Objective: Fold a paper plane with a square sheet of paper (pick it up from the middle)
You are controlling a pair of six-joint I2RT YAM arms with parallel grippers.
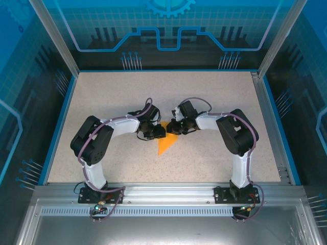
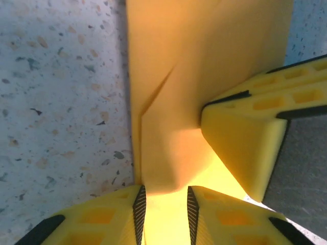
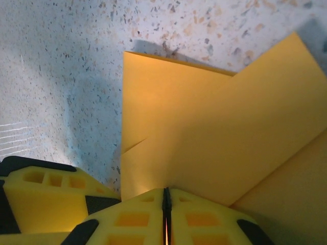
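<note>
**Top view**
- The 2 arms reach in from the lower left and lower right and meet at the centre of the frame, over the speckled table (image 1: 214, 102).
- The left gripper (image 1: 157, 131) and right gripper (image 1: 172, 127) sit just beside each other, tips facing.
- The paper (image 1: 166, 144) lies flat on the table at frame centre. It is orange-yellow and folded to a narrow triangle, with its point toward the lower left. Its upper end sits under the 2 grippers.

**Left wrist view**
- The left gripper (image 2: 163, 191) enters from the bottom edge. Its 2 fingers (image 2: 102, 224) stand slightly apart, and a narrow gap shows between the black ribbed pads. The paper (image 2: 204, 51) runs through this gap, and the pads do not press on it.
- The paper fills the upper centre and right of the frame. A diagonal crease crosses its middle, and its left edge is straight against the table.
- The right gripper (image 2: 214, 109) comes in from the right as a closed wedge, with its tip touching the paper.

**Right wrist view**
- The right gripper (image 3: 166, 191) enters from the bottom centre. Its fingers are pressed together, and a thin orange line shows in the seam, and their tips rest on top of the paper (image 3: 230, 127).
- The paper covers the centre and right of the frame, with 2 overlapping layers.
- 1 finger (image 3: 46, 196) of the left gripper shows at the lower left, just beside the paper's left edge.
</note>
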